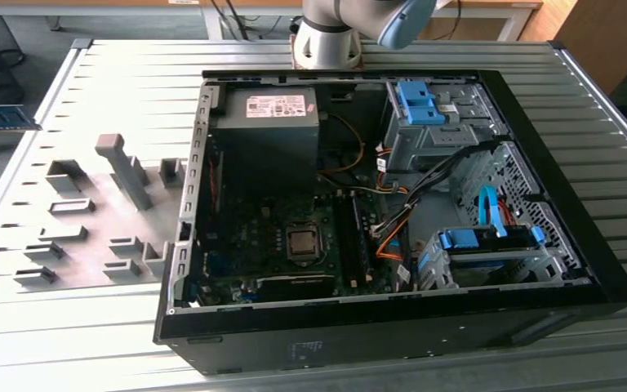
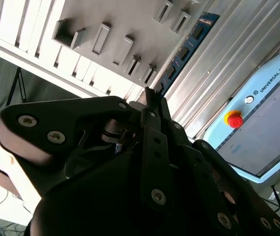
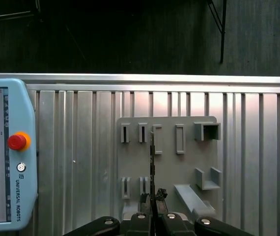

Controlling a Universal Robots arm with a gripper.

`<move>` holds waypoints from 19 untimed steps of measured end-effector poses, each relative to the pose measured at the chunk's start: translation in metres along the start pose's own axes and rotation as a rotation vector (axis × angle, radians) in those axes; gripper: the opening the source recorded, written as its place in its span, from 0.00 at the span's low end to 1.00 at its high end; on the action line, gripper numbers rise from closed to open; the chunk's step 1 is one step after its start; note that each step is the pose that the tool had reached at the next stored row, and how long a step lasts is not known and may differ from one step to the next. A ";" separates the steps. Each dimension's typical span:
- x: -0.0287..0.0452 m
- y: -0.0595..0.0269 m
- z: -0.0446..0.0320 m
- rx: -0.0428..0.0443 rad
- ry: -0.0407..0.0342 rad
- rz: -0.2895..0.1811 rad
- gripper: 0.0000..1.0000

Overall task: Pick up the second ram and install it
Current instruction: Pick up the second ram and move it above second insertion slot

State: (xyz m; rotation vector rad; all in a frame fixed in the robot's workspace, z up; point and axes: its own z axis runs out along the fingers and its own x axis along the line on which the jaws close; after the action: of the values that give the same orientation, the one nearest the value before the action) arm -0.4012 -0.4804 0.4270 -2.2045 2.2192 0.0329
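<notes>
Since the tool point(image 3: 152, 198) is clamped on the second ram point(image 2: 183, 51), we see its long axis poking straight out from the tool, above the worktop's point(image 3: 81, 147) grey fixture plate point(image 3: 169, 169).

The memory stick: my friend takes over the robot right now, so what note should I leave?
Hand: shut on the second ram, gripping it at one end, with the stick poking out past the fingertips.
Where: in the first wrist view, the held ram hangs over the grey fixture plate on the slatted table. The open computer case stands beside that plate.
Done: the ram is picked up.
Left: it is not yet in a motherboard slot, so the install is still to do.
</notes>
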 end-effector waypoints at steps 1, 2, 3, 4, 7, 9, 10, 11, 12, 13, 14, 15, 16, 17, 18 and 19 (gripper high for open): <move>0.0000 0.0000 -0.0008 0.0000 0.0000 0.000 0.14; 0.0000 0.0000 -0.0008 0.0001 0.0000 0.000 0.14; 0.0000 0.0000 -0.0008 0.0001 -0.0001 0.000 0.14; 0.0000 0.0000 -0.0009 0.0001 -0.0001 0.000 0.14; -0.0001 0.0000 -0.0010 0.0000 0.0000 0.000 0.14; -0.0001 -0.0007 -0.0012 -0.0002 0.0002 0.000 0.14; -0.0001 -0.0012 -0.0012 -0.0002 0.0002 0.000 0.14; 0.0000 -0.0018 -0.0010 0.0000 0.0000 0.000 0.14; -0.0001 -0.0025 -0.0011 0.0000 0.0000 0.000 0.14; -0.0001 -0.0032 -0.0011 0.0000 0.0000 0.000 0.14; -0.0001 -0.0039 -0.0011 0.0000 0.0000 0.000 0.14; 0.0000 -0.0046 -0.0010 0.0000 0.0000 0.000 0.14; -0.0001 -0.0054 -0.0011 -0.0001 0.0001 0.000 0.14; -0.0001 -0.0062 -0.0011 0.0000 0.0000 0.000 0.14; -0.0001 -0.0072 -0.0011 0.0000 0.0000 0.000 0.14; -0.0001 -0.0080 -0.0010 0.0000 0.0000 0.000 0.14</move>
State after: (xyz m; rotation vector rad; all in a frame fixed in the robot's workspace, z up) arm -0.3933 -0.4804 0.4280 -2.2045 2.2191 0.0329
